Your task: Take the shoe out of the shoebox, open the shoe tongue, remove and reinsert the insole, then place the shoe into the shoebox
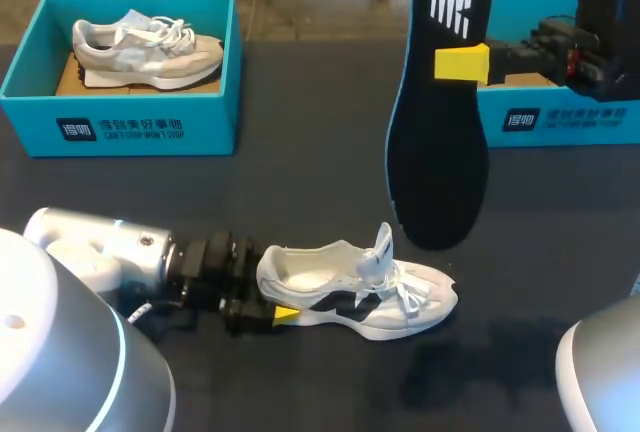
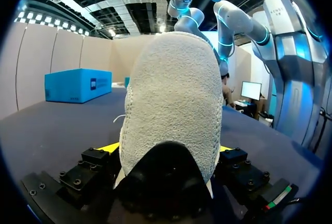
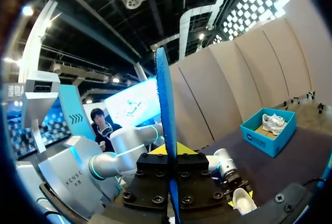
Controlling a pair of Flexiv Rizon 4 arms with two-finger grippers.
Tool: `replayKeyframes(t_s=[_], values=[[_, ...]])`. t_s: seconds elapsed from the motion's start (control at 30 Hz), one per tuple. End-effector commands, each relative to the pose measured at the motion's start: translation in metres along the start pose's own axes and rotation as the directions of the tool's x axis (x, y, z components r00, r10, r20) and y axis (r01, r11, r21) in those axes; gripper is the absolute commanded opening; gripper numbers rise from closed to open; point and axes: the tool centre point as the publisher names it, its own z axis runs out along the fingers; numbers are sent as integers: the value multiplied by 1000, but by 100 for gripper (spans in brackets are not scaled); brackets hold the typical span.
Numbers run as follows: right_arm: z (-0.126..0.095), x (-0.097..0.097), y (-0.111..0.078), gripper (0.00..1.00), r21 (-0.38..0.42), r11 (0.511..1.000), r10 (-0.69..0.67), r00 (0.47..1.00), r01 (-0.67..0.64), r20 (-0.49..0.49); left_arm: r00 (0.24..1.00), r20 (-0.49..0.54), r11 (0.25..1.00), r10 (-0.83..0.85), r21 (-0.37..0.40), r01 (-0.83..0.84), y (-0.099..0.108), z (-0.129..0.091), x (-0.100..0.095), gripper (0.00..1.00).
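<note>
A white shoe (image 1: 350,292) stands upright on the dark table, its tongue lifted. My left gripper (image 1: 268,300) is at its heel. In the left wrist view the grey heel (image 2: 174,105) fills the space between the wide-apart fingers of that gripper (image 2: 168,149), which is open. My right gripper (image 1: 462,62) is high above the table, shut on the black insole (image 1: 440,132), which hangs upright over the shoe's toe end. In the right wrist view the insole (image 3: 165,105) stands edge-on between that gripper's (image 3: 171,151) fingers, with the shoe (image 3: 241,200) far below.
A blue shoebox (image 1: 120,127) at the back left holds a second white shoe (image 1: 145,52). Another blue shoebox (image 1: 560,117) stands at the back right, behind my right arm. Bare dark tabletop lies between the boxes and the shoe.
</note>
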Motion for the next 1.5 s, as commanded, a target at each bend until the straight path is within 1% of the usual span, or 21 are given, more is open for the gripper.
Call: replayKeyframes(t_s=[0.03, 0.17, 0.33, 0.5, 0.73, 0.83, 0.87, 0.9, 1.37, 1.43, 1.5], values=[[4, -4, 3, 0, 5, 1000, 0, 1000, 0, -5, 1000, -7, 1000, 0, -9, 0, -2, -6, -1, 100], [4, -4, 3, 0, 5, 1000, 0, 1000, 0, -5, 1000, -8, 1000, -4, -24, 4, -3, -10, -2, 100], [4, -4, 3, 0, 5, 1000, 0, 1000, 0, -5, 998, -17, 997, -54, -60, 53, -1, -14, -4, 100], [4, -4, 3, 0, 5, 1000, 0, 1000, 0, -5, 999, -11, 994, -30, -105, 29, 2, -20, -1, 100], [4, -4, 3, 0, 5, 1000, 0, 1000, 0, -5, 1000, 5, 976, 8, -216, -7, 8, -37, 1, 100], [4, -4, 3, 0, 5, 1000, 0, 1000, 0, -5, 1000, -19, 958, -6, -287, 0, 11, -47, 2, 100], [4, -4, 3, 0, 5, 1000, 0, 1000, 0, -5, 999, -24, 949, -33, -313, 24, 10, -51, 0, 100], [4, -4, 3, 0, 5, 1000, 0, 1000, 0, -5, 999, -41, 939, -23, -345, 8, 10, -56, -2, 100], [4, -4, 3, 0, 5, 1000, 0, 1000, 0, -5, 999, -41, 939, -23, -345, 8, 10, -56, -2, 100], [4, -4, 3, 0, 5, 1000, 0, 1000, 0, -5, 999, -30, 904, -39, -427, 22, 7, -64, -5, 100], [4, -4, 3, 0, 5, 1000, 0, 1000, 0, -5, 999, -39, 874, -32, -486, 9, 4, -72, -5, 100]])
